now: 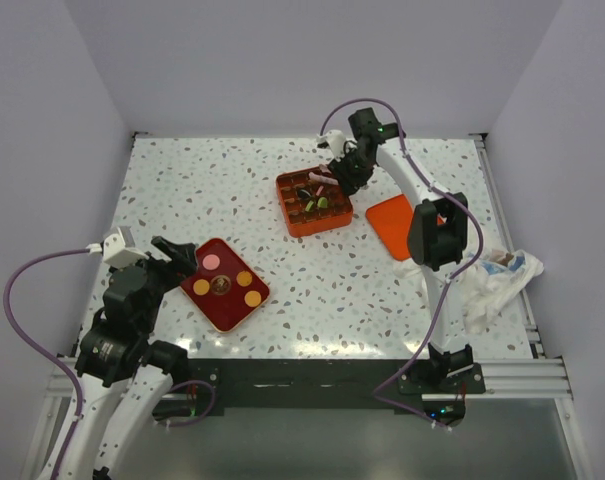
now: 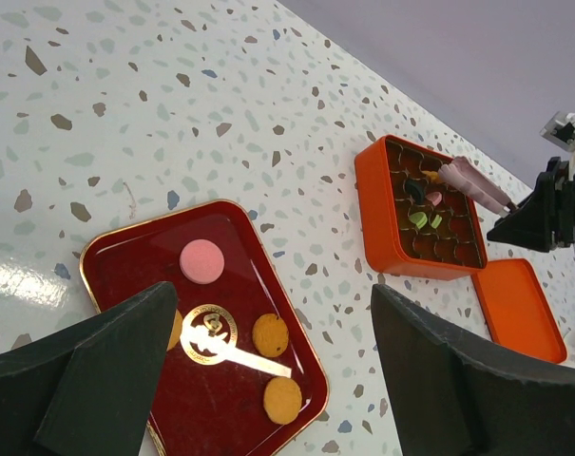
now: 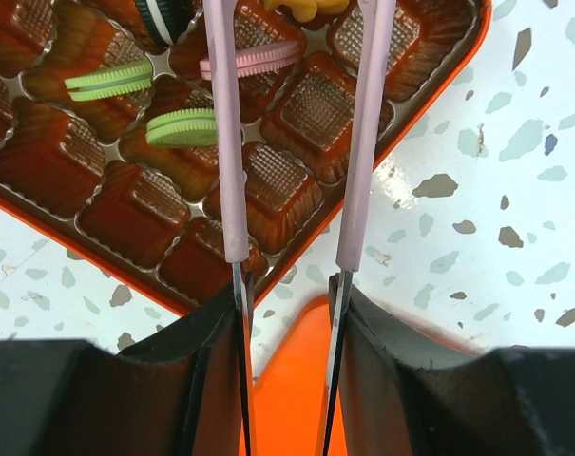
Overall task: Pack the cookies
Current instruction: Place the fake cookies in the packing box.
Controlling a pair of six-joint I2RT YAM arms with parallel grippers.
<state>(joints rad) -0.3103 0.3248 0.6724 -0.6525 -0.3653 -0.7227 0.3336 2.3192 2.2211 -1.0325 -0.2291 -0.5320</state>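
Observation:
On the red tray point(image 1: 222, 308) lie a pink cookie point(image 1: 211, 262) and three orange cookies point(image 1: 244, 278). My left gripper point(image 1: 177, 262) hovers open over the tray's left part, nothing between its fingers. In the left wrist view the pink cookie point(image 2: 201, 261) and two orange cookies point(image 2: 270, 334) show between the fingers. My right gripper point(image 1: 334, 170) is shut on pink tongs point(image 3: 223, 142), held over the orange box point(image 3: 401, 123). The tong arms stand apart. Two green cookies point(image 3: 109, 81), a pink one point(image 3: 258, 59), a dark one point(image 3: 163, 14) and a yellow one point(image 3: 306, 8) stand in the box's cells.
The box's orange lid point(image 1: 394, 227) lies flat just right of the orange box point(image 1: 282, 200). A crumpled white cloth point(image 1: 497, 280) sits at the table's right edge. White walls close in the table on three sides.

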